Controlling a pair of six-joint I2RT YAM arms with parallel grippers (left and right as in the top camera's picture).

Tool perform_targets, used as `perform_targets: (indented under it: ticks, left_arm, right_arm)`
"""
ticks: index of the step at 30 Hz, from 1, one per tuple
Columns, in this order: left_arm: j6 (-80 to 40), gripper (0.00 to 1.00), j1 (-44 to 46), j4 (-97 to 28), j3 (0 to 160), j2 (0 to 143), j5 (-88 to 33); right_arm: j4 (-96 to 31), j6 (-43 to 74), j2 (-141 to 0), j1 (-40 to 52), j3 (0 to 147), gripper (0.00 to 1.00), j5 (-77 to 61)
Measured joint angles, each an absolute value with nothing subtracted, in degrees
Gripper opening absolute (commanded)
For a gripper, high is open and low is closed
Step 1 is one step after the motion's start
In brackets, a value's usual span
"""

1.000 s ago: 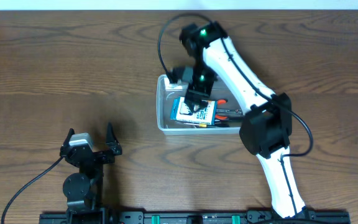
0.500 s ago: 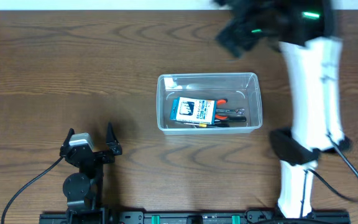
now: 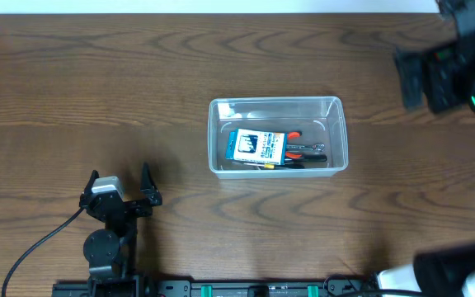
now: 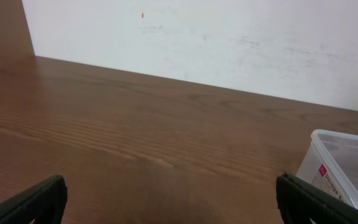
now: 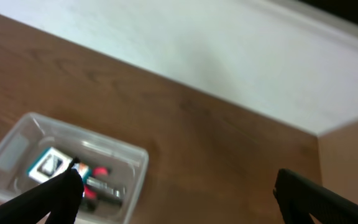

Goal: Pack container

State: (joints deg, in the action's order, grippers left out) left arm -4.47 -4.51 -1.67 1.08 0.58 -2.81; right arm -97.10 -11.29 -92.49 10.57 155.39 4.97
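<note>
The clear plastic container (image 3: pixel 336 132) stands at the middle of the table. Inside lie a blue-and-white box (image 3: pixel 254 146), red-handled pliers (image 3: pixel 302 148) and a tool with a yellow part. The container also shows in the right wrist view (image 5: pixel 135 163), blurred, and its corner shows in the left wrist view (image 4: pixel 328 149). My right gripper (image 5: pixel 179 199) is open and empty, high above the table far right of the container; the arm is a blur at the overhead view's right edge (image 3: pixel 444 74). My left gripper (image 3: pixel 120 186) is open and empty, resting near the front left.
A white wall runs along the table's far edge (image 4: pixel 229 43). Black cables run from both arms. A rail with the arm bases lies along the front edge (image 3: pixel 246 289).
My right gripper has lifted out of the container, leaving the box inside, and swung fast up and to the far right. The left arm has not moved.
</note>
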Motion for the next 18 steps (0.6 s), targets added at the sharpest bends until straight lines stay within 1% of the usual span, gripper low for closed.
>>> perform_targets:
  ticks: [8, 14, 18]
  left_arm:
    - [-4.47, 0.98, -4.51, -1.69, 1.10, 0.58, -2.79]
    - [-4.47, 0.98, -4.51, -1.74, 1.13, 0.58, -2.79]
    - [-4.47, 0.98, -4.51, -1.72, 1.15, 0.58, -2.79]
  right_arm:
    - [-95.26, -0.40, -73.87, 10.55, 123.28, 0.99, 13.98]
    - [-82.30, 5.15, -55.92, 10.57, 103.44, 0.99, 14.28]
    - [-79.29, 6.59, -42.81, 10.57, 92.88, 0.99, 12.47]
